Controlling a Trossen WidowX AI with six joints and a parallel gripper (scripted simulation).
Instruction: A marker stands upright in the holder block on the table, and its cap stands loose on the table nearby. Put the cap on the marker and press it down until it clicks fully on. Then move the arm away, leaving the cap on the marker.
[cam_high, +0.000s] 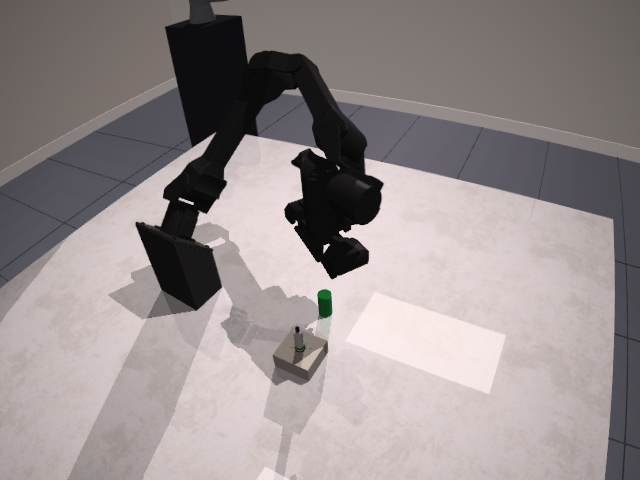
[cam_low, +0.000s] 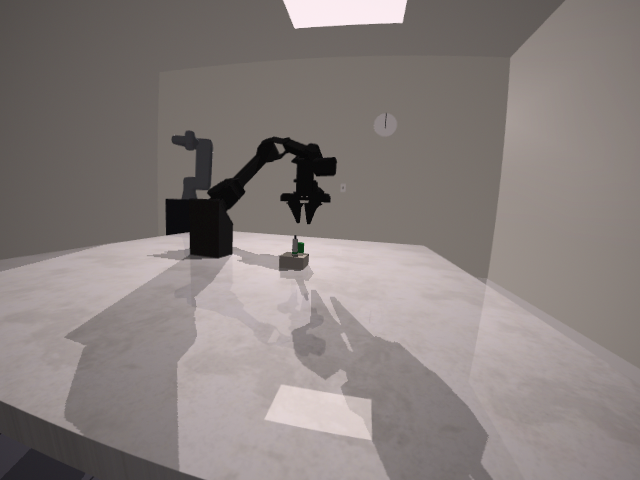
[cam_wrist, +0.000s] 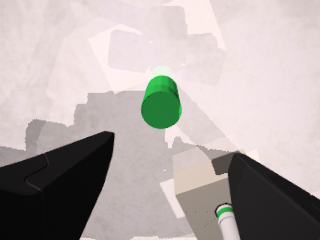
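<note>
Green and upright, the cap (cam_high: 324, 302) stood loose on the tabletop (cam_high: 465, 268) just beside the holder block (cam_high: 300, 356) with its marker (cam_high: 298, 336), while the tool (cam_low: 303, 215), fingers apart and empty, hung above, where an off-centre descent risked toppling it.

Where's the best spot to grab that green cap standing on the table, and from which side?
Grip the green cap across its round side wall, about mid-height, coming straight down from above. It stands upright on the table, free of the holder block, and the open gripper hangs above it, empty.
</note>
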